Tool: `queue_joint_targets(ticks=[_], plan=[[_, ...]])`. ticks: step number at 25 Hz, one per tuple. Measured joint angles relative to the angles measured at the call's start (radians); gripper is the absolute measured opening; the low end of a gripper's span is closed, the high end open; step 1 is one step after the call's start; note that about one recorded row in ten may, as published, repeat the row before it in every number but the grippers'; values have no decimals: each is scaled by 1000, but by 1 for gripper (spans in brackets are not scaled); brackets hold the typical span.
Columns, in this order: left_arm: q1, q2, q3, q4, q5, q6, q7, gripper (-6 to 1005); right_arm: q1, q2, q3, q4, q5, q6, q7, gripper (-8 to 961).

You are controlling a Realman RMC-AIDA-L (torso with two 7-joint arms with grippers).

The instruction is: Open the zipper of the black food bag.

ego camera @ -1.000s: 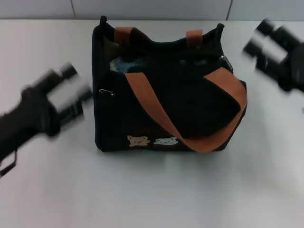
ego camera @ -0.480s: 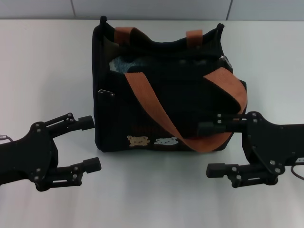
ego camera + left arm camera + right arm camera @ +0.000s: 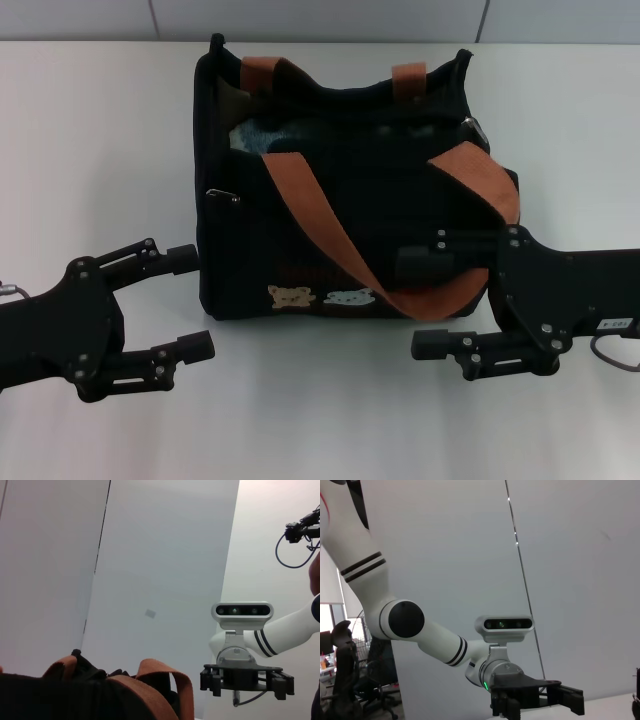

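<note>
The black food bag (image 3: 350,200) stands mid-table, its bear patches (image 3: 292,296) facing me and the orange-brown handles (image 3: 310,205) draped over its top. A small silver pull tab of the zipper (image 3: 473,128) shows at the top's right end, and a pale lining shows at the back left. My left gripper (image 3: 190,300) is open, low beside the bag's front left corner and apart from it. My right gripper (image 3: 415,305) is open at the front right corner, its upper finger (image 3: 425,266) overlapping the bag's lower edge. The bag top (image 3: 75,695) shows in the left wrist view.
The white table (image 3: 320,420) runs wide around the bag, with a grey wall behind. The left wrist view shows the right gripper (image 3: 246,680) beyond the handles. The right wrist view shows the left arm and left gripper (image 3: 535,700) against a plain wall.
Both arms swung down from the bag's sides to low positions at its front corners. In the last half second the right gripper slid left to the bag; the left one stayed put.
</note>
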Motion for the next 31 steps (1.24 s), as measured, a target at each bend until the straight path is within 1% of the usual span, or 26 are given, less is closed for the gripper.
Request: queue_joint_targets(ticks=[11,17,21,24,26,28,31], plan=[[-4,0,-4,2,0,-4,8,859,7,3,-1,-5,0,-7,28,731],[-2,-10,-9,0,-3,-22,11,859,20,3,-1,-7,0,0,36,731],[-10,-17,-15,-7,-10,-40,10,859,48,3,-1,-8,1,11,34,731],[-33,-25,-32,-2,-12,-57,5,859,60,3,-1,-9,1,18,34,731],[-61,-26,-37,-1,-12,-72,0,859,56,4,-1,-9,1,25,31,731],[-98,-24,-46,-3,-12,-91,-17,859,39,13,-1,-5,1,35,29,731],[-148,-26,-56,1,-7,-119,-43,859,24,18,-1,1,2,36,29,731]])
